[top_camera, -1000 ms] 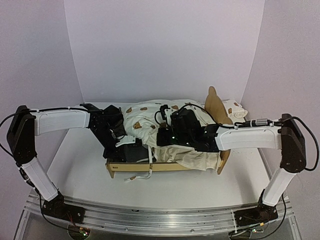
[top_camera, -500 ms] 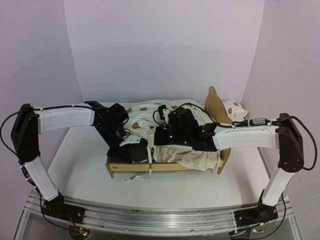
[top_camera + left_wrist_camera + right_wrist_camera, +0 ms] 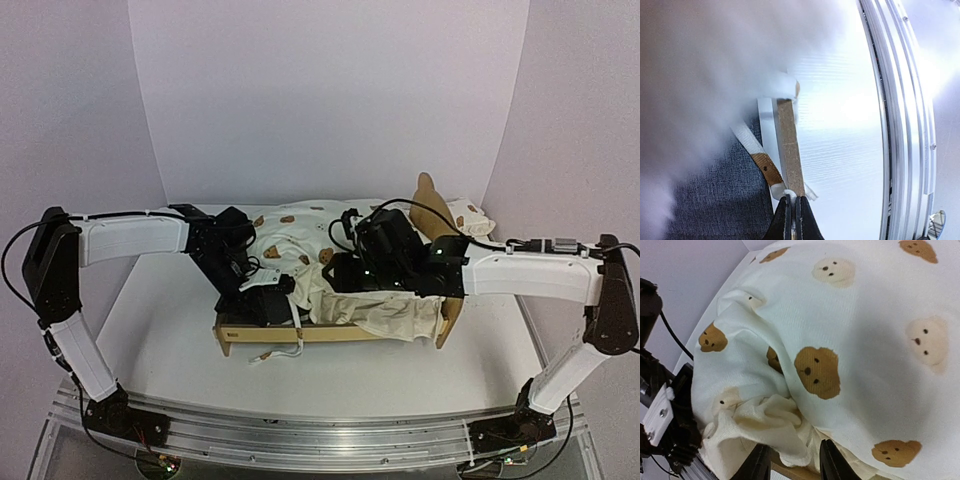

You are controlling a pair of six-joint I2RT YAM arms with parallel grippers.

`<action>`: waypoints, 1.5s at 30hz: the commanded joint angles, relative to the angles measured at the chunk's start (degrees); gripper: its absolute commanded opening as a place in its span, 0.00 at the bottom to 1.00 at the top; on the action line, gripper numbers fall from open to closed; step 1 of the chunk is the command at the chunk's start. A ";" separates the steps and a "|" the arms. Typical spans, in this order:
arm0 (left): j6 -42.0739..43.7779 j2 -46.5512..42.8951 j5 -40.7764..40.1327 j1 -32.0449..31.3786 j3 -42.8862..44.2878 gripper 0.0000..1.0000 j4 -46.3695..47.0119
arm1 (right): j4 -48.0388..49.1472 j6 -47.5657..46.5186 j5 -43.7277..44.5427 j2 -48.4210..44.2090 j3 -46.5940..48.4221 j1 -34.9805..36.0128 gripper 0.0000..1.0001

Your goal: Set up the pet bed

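A: Arm status?
B: My left arm (image 3: 130, 238) and right arm (image 3: 530, 278) both reach inward, forearms near level. Left gripper (image 3: 792, 212): jaws pressed together. Right gripper (image 3: 792, 465): jaws standing apart.

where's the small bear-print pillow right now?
Top view: the pillow lies at the far right of the table, just behind the bed's wooden headboard and not on the mattress.
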 commanded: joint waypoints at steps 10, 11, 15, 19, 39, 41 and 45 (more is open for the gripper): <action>-5.94 1.38 -2.81 5.37 4.41 0.00 1.09 | -4.11 -0.81 1.95 -2.85 -0.27 0.21 0.35; -7.32 0.67 -3.54 5.38 4.74 0.00 1.75 | -4.11 -0.75 1.67 -2.67 -0.13 0.32 0.35; -10.39 -2.44 -3.08 5.55 6.34 0.00 2.85 | -4.09 -0.59 0.78 -1.82 0.43 1.06 0.35; -9.40 -3.12 -5.24 5.55 4.71 0.00 2.93 | -4.11 -0.47 -0.27 -0.46 1.31 1.86 0.36; 1.20 1.69 -5.10 2.31 0.77 0.40 -2.80 | -3.23 0.84 -6.58 4.71 3.06 4.05 0.40; 3.33 1.11 -1.42 4.40 3.98 0.52 -7.85 | -2.86 -1.38 -8.41 4.09 2.62 4.03 0.41; 10.38 -1.00 0.28 5.20 6.62 0.65 -15.54 | -2.08 -5.83 -13.12 3.01 1.71 4.04 0.44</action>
